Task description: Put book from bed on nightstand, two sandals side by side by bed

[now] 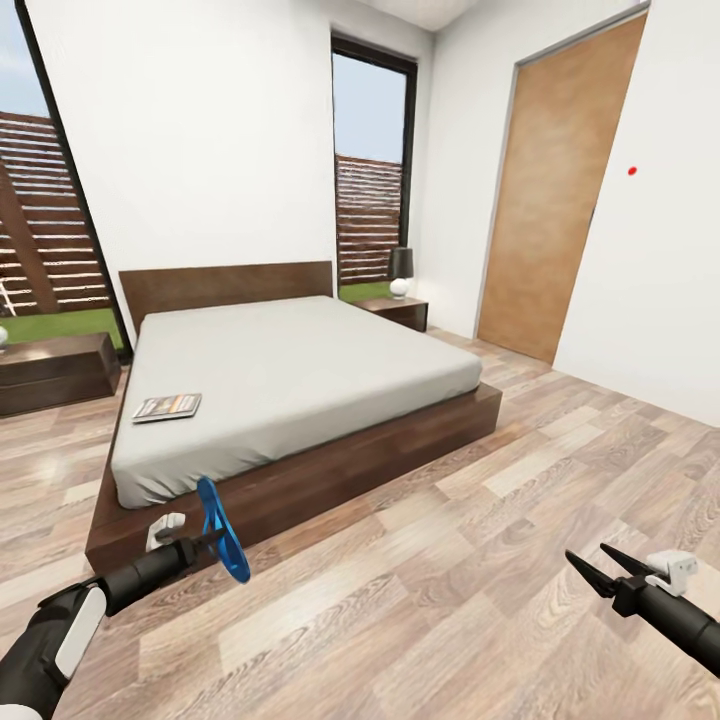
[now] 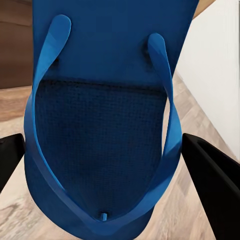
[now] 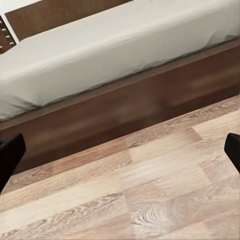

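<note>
One blue sandal (image 1: pixel 222 532) hangs gripped in our left fingers (image 1: pixel 205 543) at seven o'clock by the bed (image 1: pixel 300 380); it looks light and floppy, best pinched at the sole edge. Our right fingers (image 1: pixel 610 575) are spread, empty. The book (image 1: pixel 167 407) lies on the mattress.

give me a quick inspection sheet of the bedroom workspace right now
surface: wood-plank floor, nothing lying on the stretch in view
job's things: book flat on the bed near its left edge; one blue sandal held on edge above the floor at the bed's foot corner; nightstand left of the bed, second nightstand on the far side
clutter: lamp on the far nightstand
grippers: left gripper shut on the sandal; right gripper open, holding nothing
cables: nothing seen
surroundings: white walls, two tall windows, wooden door
</note>
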`<state>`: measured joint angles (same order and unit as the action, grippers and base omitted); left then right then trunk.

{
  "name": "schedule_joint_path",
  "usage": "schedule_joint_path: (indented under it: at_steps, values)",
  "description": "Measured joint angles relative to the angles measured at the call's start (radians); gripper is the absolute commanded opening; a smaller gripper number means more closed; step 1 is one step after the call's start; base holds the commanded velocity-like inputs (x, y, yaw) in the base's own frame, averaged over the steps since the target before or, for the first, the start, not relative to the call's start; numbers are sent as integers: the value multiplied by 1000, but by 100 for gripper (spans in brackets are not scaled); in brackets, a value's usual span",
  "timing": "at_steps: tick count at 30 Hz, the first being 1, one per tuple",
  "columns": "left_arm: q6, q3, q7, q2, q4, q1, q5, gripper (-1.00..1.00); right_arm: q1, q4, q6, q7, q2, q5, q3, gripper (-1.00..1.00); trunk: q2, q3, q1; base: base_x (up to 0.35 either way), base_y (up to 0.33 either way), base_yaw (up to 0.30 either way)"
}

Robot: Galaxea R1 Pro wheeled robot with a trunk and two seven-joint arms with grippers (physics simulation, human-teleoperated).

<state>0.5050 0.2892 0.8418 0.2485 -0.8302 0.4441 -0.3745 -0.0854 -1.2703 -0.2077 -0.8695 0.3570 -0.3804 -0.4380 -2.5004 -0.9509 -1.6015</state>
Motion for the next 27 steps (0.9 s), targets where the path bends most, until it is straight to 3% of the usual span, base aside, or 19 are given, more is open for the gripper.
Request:
schedule_joint_path:
  at_steps: [3, 27]
  values:
    - [0, 0, 0, 0, 0, 0, 0, -100, 0, 0, 0, 0, 0, 0, 0, 100, 2, 12, 2, 0, 0, 0]
    - [-1, -1, -1, 0, 0, 0, 1, -100, 0, 0, 1, 0, 0, 2, 0, 100, 169, 87, 94, 0, 0, 0]
